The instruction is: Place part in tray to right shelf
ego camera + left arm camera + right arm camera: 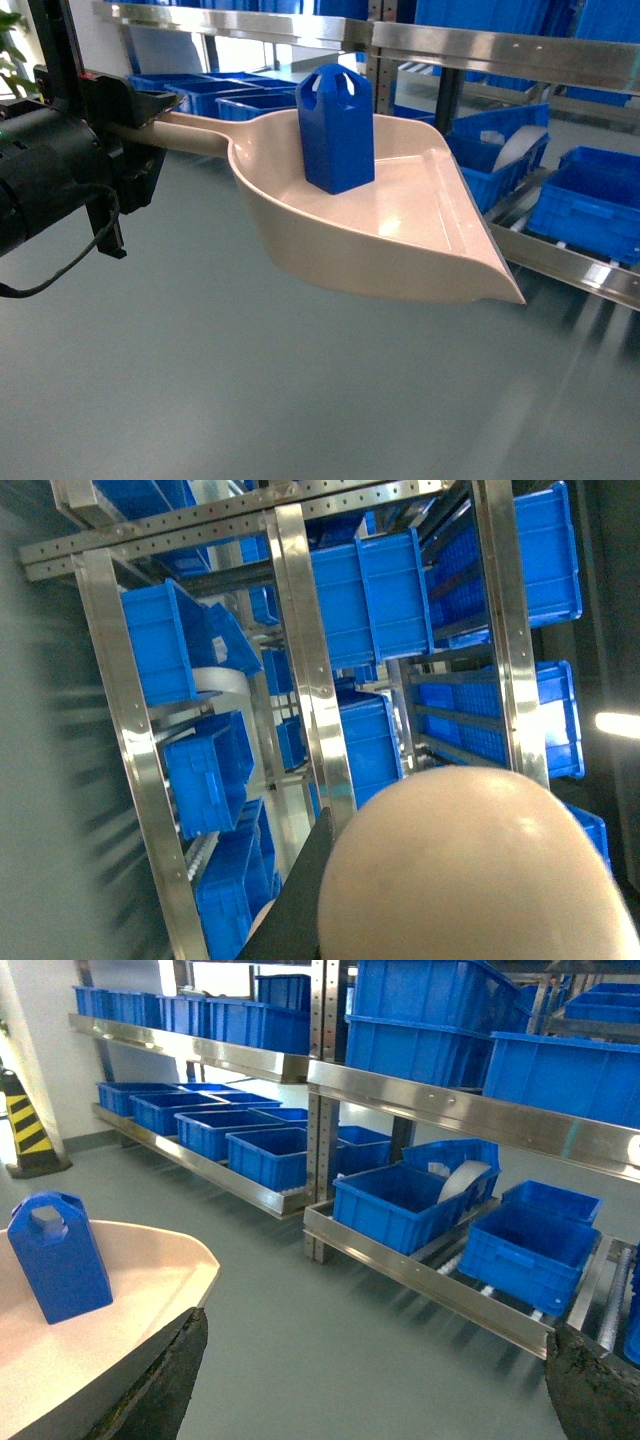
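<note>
Upright part (335, 125) mid-tray (400, 255), lip (490, 250) near shelf (570, 268)

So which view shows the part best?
Head: the part stands whole and upright in the tray, top holes clear. Right wrist shows it about as large, at the frame's left. Left wrist shows none of it, mostly the shelf and the tray's underside.

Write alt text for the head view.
A blue part stands upright in a beige tray, held by its handle at the left above a grey floor. Behind it, a steel shelf holds blue crates.
</note>
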Tool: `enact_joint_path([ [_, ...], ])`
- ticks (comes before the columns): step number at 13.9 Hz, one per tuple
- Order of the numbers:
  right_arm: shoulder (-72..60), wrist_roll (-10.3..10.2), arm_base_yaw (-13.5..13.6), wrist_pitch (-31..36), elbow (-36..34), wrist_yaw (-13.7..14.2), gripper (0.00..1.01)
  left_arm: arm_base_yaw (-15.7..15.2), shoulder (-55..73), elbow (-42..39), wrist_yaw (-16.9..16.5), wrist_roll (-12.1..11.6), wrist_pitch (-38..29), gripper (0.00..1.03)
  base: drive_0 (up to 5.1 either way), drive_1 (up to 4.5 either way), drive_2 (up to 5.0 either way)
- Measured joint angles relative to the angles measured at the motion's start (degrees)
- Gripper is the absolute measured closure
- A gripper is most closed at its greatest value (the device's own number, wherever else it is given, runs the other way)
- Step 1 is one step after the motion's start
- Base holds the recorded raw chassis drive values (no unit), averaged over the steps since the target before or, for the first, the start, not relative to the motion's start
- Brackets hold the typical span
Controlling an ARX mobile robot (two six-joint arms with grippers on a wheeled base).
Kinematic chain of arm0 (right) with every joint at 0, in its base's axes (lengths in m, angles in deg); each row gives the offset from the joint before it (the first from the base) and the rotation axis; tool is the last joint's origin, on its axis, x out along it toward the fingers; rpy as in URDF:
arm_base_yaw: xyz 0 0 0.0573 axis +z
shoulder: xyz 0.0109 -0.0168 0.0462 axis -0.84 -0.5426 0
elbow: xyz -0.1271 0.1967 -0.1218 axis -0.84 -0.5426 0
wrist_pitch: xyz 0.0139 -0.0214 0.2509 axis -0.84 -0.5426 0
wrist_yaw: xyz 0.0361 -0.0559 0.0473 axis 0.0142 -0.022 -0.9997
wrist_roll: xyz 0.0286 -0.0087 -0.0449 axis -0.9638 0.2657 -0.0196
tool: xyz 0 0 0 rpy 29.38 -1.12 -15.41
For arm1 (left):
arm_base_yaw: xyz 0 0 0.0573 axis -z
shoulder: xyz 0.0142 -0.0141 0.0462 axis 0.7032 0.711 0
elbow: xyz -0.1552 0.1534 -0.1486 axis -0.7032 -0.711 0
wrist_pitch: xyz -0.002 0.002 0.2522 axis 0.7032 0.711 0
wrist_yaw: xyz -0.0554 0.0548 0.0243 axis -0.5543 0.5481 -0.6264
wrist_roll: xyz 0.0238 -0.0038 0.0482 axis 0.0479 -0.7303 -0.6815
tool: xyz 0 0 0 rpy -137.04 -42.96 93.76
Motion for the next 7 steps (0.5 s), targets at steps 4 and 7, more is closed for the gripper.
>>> enact_joint_path([
  [4, 0.0, 0.0, 0.0, 0.0, 0.0, 0.0, 0.03, 0.0, 0.0, 0.0, 0.0, 0.0, 0.0, 0.89, -1.6, -1.59, -1.6],
  [7, 0.0, 0.0, 0.0, 0.0, 0.0, 0.0, 0.03, 0.0, 0.0, 0.0, 0.0, 0.0, 0.0, 0.89, -1.7, -1.69, -1.7],
])
